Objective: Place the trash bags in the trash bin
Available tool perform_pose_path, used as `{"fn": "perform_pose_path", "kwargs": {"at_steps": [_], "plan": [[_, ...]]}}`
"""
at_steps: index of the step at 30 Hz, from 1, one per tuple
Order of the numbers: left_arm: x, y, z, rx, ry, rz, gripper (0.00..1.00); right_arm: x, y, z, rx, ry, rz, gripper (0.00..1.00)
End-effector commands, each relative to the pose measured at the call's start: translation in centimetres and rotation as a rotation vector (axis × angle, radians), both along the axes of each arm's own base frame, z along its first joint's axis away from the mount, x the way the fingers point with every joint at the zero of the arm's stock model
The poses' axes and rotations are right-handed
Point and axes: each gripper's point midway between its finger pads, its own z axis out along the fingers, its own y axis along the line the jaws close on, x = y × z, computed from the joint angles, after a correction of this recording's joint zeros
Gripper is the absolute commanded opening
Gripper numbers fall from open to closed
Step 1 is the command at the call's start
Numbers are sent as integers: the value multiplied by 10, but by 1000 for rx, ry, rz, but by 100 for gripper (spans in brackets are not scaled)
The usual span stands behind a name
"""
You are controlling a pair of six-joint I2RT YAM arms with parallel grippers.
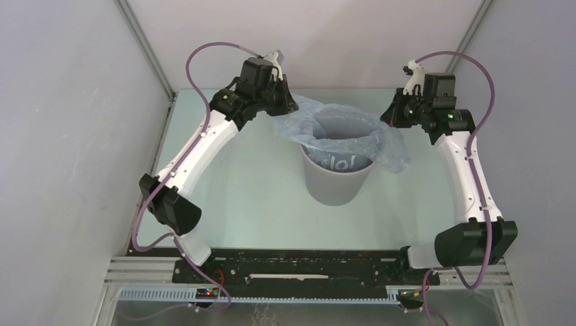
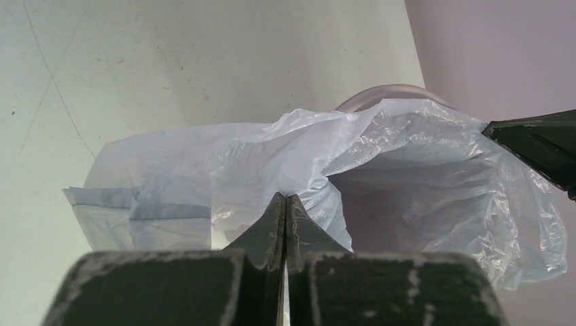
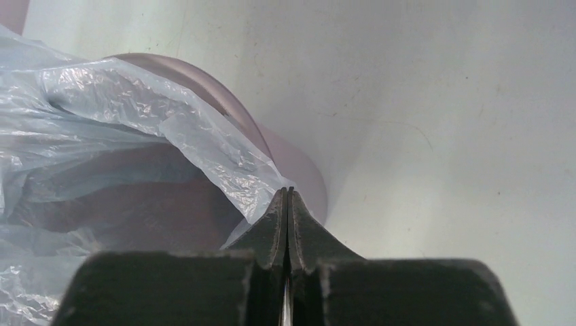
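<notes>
The grey trash bin [image 1: 334, 187] stands upright mid-table. The pale-blue trash bag [image 1: 392, 151] is stretched open across its rim, part hanging inside with white lettering showing, part draped outside on both sides. My left gripper [image 1: 291, 107] is shut on the bag's left edge above the rim; the left wrist view shows its jaws [image 2: 286, 197] pinching the plastic [image 2: 272, 156], with the bin rim [image 2: 394, 91] behind. My right gripper [image 1: 390, 117] is shut at the bag's right edge; the right wrist view shows its jaws [image 3: 290, 191] closed where the plastic [image 3: 136, 109] ends, over the bin [image 3: 302, 166].
Grey walls and aluminium frame posts [image 1: 146, 47] enclose the pale-green table [image 1: 251, 204]. A black rail [image 1: 306, 266] with the arm bases runs along the near edge. The tip of the right gripper [image 2: 536, 141] shows in the left wrist view.
</notes>
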Motion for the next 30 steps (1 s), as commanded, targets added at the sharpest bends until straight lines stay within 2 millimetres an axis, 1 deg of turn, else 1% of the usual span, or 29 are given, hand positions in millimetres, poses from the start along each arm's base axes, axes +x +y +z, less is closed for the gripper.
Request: {"fn": "perform_pose_path", "kwargs": {"at_steps": [1,4,7,11,14,17,21,24,27,30], "plan": [[10,9,29,-51,-68,69,0,19,8,32,43,-96,-1,0],[18,14,28,-81,-56,110,0,33,9,31,53,-94,-10,0],[27,18,22,-84,-40,142,0,46,8,21,47,-75,-20,0],[33,21,3,-55,3,157,0,59,5,6,29,-41,-31,0],[29,20,-17,-23,56,147,0,62,3,-3,22,-13,-39,0],[20,23,-38,5,110,137,0,58,3,-11,25,15,-36,0],[1,34,-52,30,141,134,0,44,8,-24,45,58,-24,0],[-16,37,-61,25,175,114,0,32,10,-32,64,90,-25,2],[-34,31,-70,-24,228,79,0,22,11,-33,77,101,-32,6],[-45,27,-74,-71,251,58,1,16,7,-27,75,86,-48,13]]}}
